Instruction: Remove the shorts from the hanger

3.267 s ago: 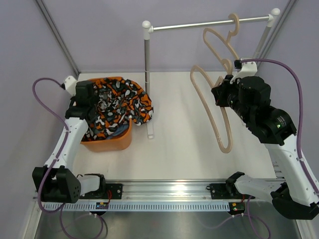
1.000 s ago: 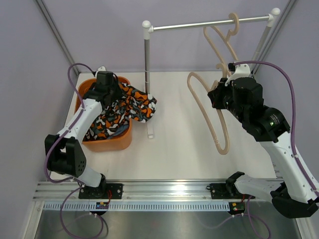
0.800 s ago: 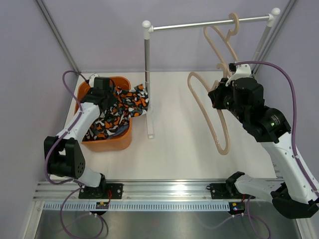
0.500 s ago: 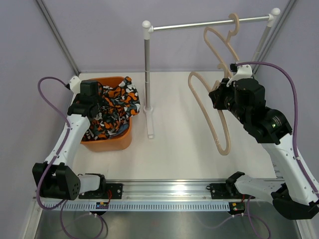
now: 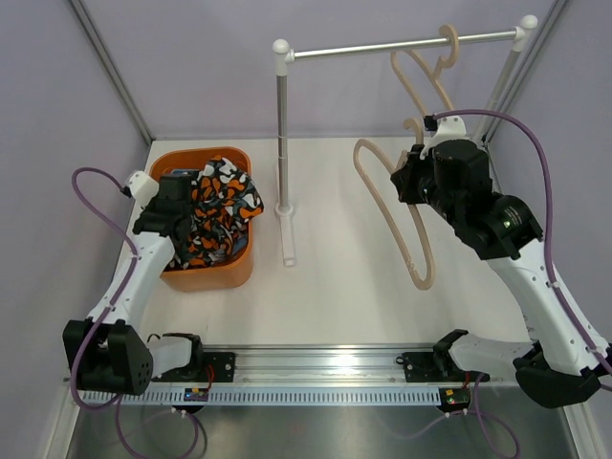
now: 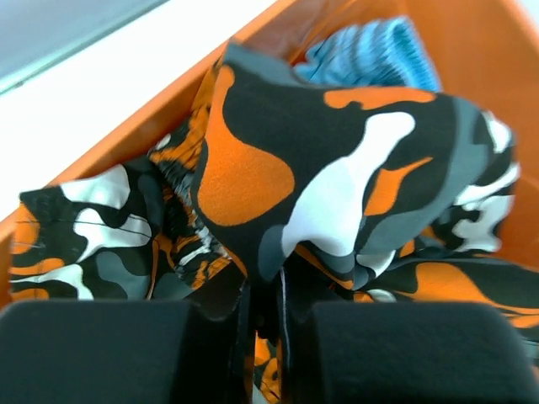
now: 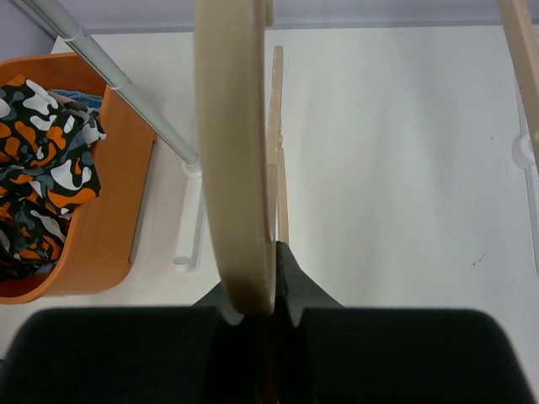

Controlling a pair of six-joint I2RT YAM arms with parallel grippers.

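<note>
From above, my left end effector (image 5: 184, 212) sits over the orange basket (image 5: 215, 275) at the left side of the table (image 5: 335, 287). The camouflage shorts (image 5: 225, 206) lie heaped inside that basket, filling most of it. My right end effector (image 5: 406, 182) is raised at the right side, clamped on a bare beige hanger (image 5: 419, 277) that hangs down and tilts above the table. No cloth is on it. A second hanger (image 5: 452, 45), also bare, hooks over the rail (image 5: 382, 45) of the rack behind.

Through my left wrist camera, the camouflage shorts (image 6: 337, 185) bulge up right in front of me. The light blue shorts (image 6: 370, 55) show behind them against the basket (image 6: 480, 50) wall. My left end effector (image 6: 265, 337) has its fingers (image 6: 101, 353) nearly together, and a fold of the camouflage cloth runs down into the narrow slit between them.

Through my right wrist camera, the hanger (image 7: 232, 168) rises straight up from my right end effector (image 7: 265, 320), whose fingers are pressed against its sides. Beyond, on the table (image 7: 404, 168), stands the basket (image 7: 101, 244) with the camouflage shorts (image 7: 42, 168) inside, and the rack pole (image 7: 109, 76) slants across in front of it.
</note>
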